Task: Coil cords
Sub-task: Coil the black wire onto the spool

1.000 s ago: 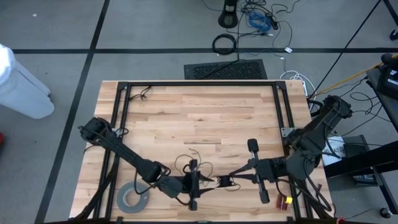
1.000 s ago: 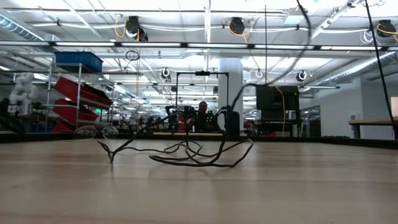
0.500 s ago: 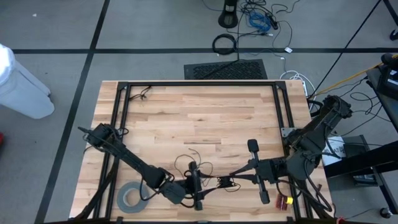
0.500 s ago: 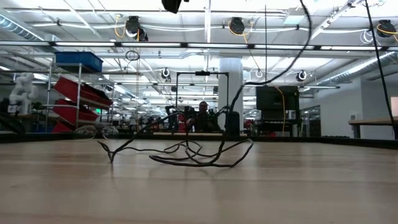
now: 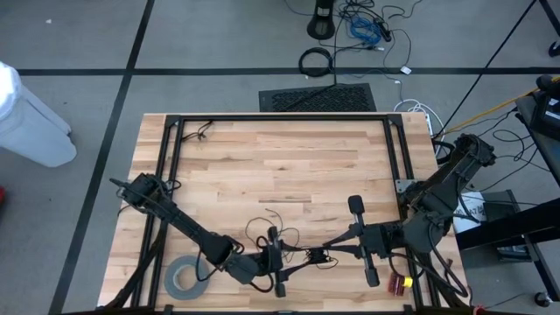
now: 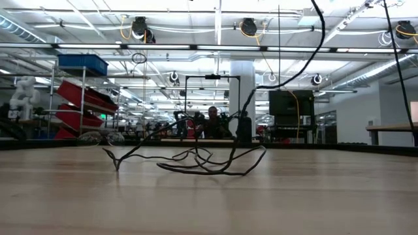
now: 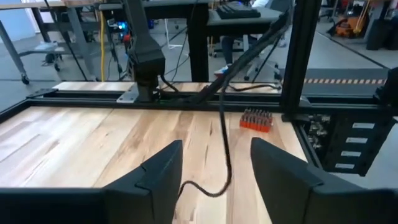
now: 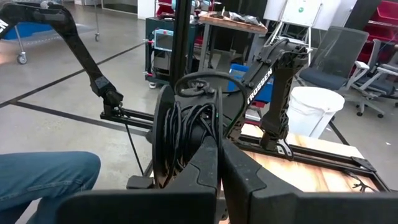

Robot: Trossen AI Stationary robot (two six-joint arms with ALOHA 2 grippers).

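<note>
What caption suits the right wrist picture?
Right gripper shut on a black disc wound with thin cord.

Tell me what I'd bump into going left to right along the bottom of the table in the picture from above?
Grey tape roll → left gripper → small black disc with its thin wire → right gripper → little red thing by the table's right edge.

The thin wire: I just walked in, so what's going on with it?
The right gripper is shut on the small black disc, wire already wound on it. The left gripper is open, with the thin wire running between its fingers. The rest lies in loose loops on the table.
</note>
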